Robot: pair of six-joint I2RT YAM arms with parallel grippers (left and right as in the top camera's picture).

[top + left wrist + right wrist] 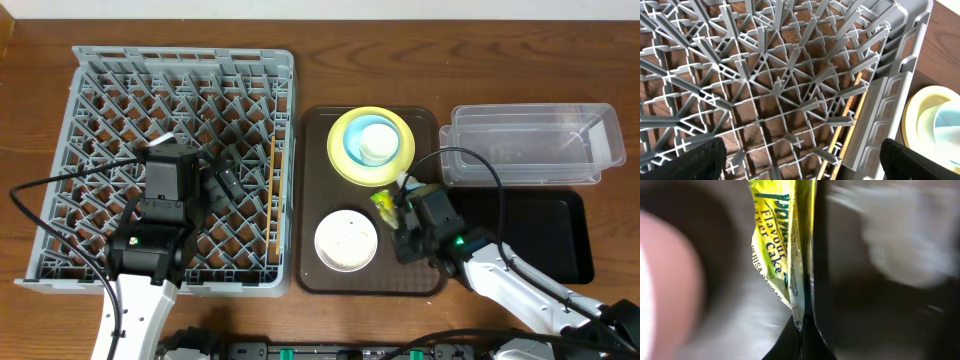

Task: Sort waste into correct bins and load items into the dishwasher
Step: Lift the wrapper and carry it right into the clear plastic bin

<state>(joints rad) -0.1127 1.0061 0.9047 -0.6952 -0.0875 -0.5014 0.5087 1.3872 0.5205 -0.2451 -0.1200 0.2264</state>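
Observation:
My right gripper [395, 208] is shut on the yellow-green snack wrapper [384, 203] over the brown tray [320, 200]; the wrapper fills the right wrist view [782, 255], pinched between the fingers. My left gripper [212, 185] is open and empty over the grey dish rack [100, 100]. Wooden chopsticks [271, 200] lie along the rack's right side, also in the left wrist view [845, 125]. The yellow plate [345, 165] holds a light blue bowl [360, 135] with a small white cup [378, 145]. A white bowl [346, 239] sits on the tray's front.
The clear tub [530, 145] stands at the right, with the shallow black tray [540, 235] in front of it. The right arm reaches in over the brown tray from the front right. Cables run across both sides.

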